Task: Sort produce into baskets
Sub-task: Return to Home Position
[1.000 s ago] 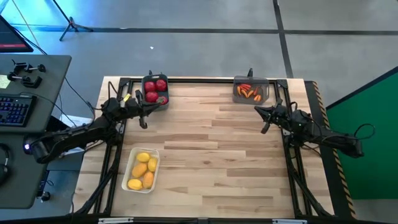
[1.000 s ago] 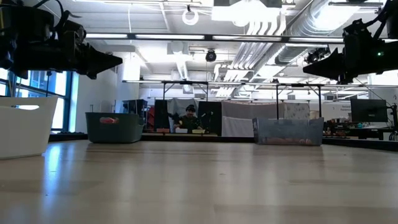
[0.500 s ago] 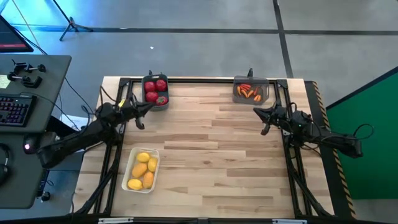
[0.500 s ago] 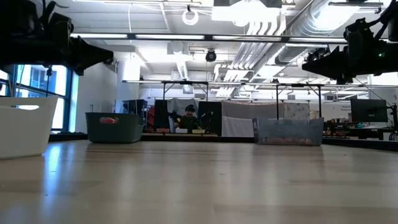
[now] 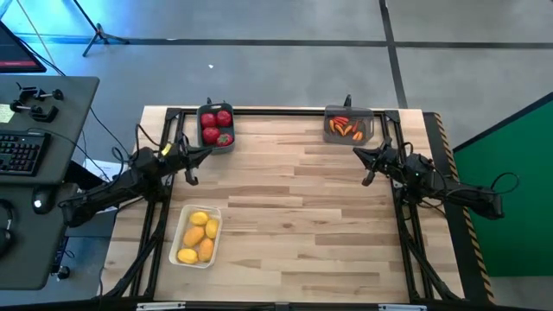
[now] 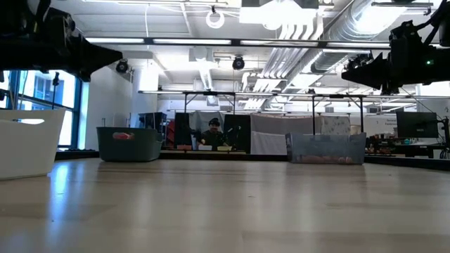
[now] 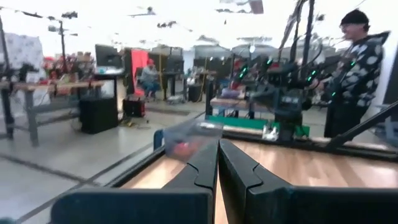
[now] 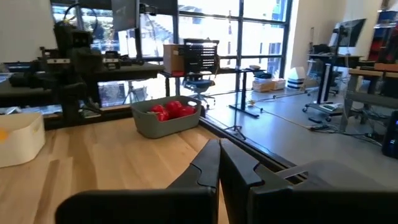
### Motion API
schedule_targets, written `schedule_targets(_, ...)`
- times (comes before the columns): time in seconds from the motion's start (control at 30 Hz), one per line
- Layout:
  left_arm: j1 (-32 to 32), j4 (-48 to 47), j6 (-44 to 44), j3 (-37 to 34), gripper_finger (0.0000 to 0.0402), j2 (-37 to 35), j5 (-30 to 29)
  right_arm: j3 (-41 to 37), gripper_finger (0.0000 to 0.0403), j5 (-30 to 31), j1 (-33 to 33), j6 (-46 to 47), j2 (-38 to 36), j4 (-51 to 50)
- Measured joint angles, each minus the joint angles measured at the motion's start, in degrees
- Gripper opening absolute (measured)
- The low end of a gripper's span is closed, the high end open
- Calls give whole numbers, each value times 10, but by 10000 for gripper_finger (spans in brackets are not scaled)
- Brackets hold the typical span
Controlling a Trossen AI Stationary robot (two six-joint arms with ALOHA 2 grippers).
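Observation:
Three baskets hold the produce. The dark blue-grey basket (image 5: 216,127) at the far left has red tomatoes (image 8: 169,109). Orange-red peppers (image 5: 346,128) lie in the translucent grey basket (image 5: 348,125) at the far right. Yellow lemons (image 5: 199,235) fill the white tray (image 5: 198,256) near the front left. My left gripper (image 5: 206,149) hangs shut and empty above the table's left side, just near of the tomato basket. My right gripper (image 5: 357,154) hangs shut and empty at the right side, just near of the pepper basket. Both point roughly level toward the table's middle.
The wooden tabletop (image 5: 294,216) between the arms is bare. A black frame rail (image 5: 276,111) runs along the far edge. A desk with a keyboard (image 5: 22,154) stands left of the table. A person (image 7: 351,68) stands in the room beyond the table's right side.
My left gripper has drawn back toward the table's left edge and risen slightly, staying shut. My right gripper has kept still.

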Motion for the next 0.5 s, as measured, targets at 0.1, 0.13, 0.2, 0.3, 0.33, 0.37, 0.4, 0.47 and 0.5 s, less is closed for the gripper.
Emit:
schedule_targets(0.1,1,-8,5,0,0,0,-3,0,0,1,-7,4,0,3)
schedule_targets(0.13,1,-10,5,0,0,0,-7,0,0,3,-9,4,0,1)
schedule_targets(0.2,1,-22,-1,0,0,0,-16,0,0,13,-12,5,3,0)
schedule_targets(0.3,1,-47,-21,0,0,0,-17,0,0,15,-17,0,5,0)
schedule_targets(0.33,1,-59,-29,0,0,0,-17,0,0,13,-16,-1,5,0)
schedule_targets(0.37,1,-71,-37,0,0,0,-17,0,0,11,-16,-1,5,0)
schedule_targets(0.4,1,-79,-47,0,0,1,-18,0,0,11,-16,-1,5,0)
schedule_targets(0.47,0,-77,-67,0,0,5,-17,0,0,11,-16,3,5,0)
schedule_targets(0.5,0,-75,-74,0,0,7,-17,0,0,11,-16,5,5,0)
